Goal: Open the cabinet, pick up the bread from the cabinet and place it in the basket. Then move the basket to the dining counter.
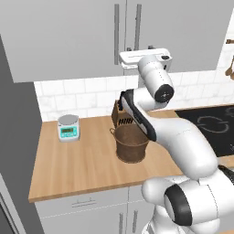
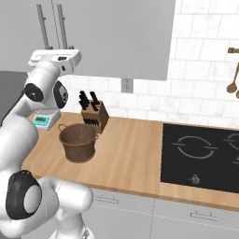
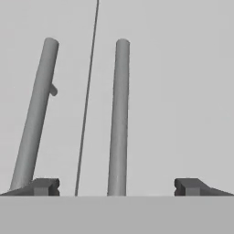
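Jaws spread wide before flat grey cabinet (image 3: 173, 91) doors, round bar handles (image 3: 119, 114); woven basket (image 1: 131, 144) below.

Basket (image 1: 131, 144) before knife block (image 1: 121, 115), under cabinet (image 1: 91, 36)

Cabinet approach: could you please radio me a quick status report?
Tool open, empty, facing the right door's bar handle. Light grey wall cabinet shut. Dark brown woven basket waits on worktop. Nothing in the way.
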Tool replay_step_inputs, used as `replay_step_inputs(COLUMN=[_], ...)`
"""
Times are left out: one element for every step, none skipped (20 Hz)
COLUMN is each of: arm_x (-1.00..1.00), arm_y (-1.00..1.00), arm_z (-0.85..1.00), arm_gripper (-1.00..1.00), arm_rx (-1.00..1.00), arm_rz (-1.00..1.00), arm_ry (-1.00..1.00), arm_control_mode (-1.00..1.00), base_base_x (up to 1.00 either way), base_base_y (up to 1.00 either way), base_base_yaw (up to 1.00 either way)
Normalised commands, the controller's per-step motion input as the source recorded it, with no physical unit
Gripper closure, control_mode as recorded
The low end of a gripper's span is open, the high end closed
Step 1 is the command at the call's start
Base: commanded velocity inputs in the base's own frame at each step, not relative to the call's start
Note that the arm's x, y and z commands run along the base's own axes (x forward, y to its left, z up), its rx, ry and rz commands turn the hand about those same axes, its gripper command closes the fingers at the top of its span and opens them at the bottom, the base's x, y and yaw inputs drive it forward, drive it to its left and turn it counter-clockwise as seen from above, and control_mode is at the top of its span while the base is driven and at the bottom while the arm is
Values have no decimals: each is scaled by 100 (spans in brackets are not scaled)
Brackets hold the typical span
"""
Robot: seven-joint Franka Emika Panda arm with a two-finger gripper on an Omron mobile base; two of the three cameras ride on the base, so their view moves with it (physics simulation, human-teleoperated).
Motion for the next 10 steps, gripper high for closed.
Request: replay_step_inputs(arm_x=[64, 64, 60, 56, 55, 54, 52, 49, 46, 46], arm_y=[0, 0, 0, 0, 0, 0, 0, 0, 0, 3], arm_z=[0, 0, 0, 0, 0, 0, 0, 0, 0, 0], arm_gripper=[-100, -100, -100, -100, -100, -100, -100, -100, -100, -100], arm_rx=[1, 2, 2, 1, 0, 0, 0, 0, 0, 0], arm_rz=[0, 0, 0, 0, 0, 0, 0, 0, 0, 0], arm_ry=[0, 0, 0, 0, 0, 0, 0, 0, 0, 0], arm_control_mode=[-100, -100, -100, -100, -100, -100, -100, -100, -100, -100], base_base_x=[0, 0, 0, 0, 0, 0, 0, 0, 0, 0], base_base_y=[0, 0, 0, 0, 0, 0, 0, 0, 0, 0], base_base_yaw=[0, 0, 0, 0, 0, 0, 0, 0, 0, 0])
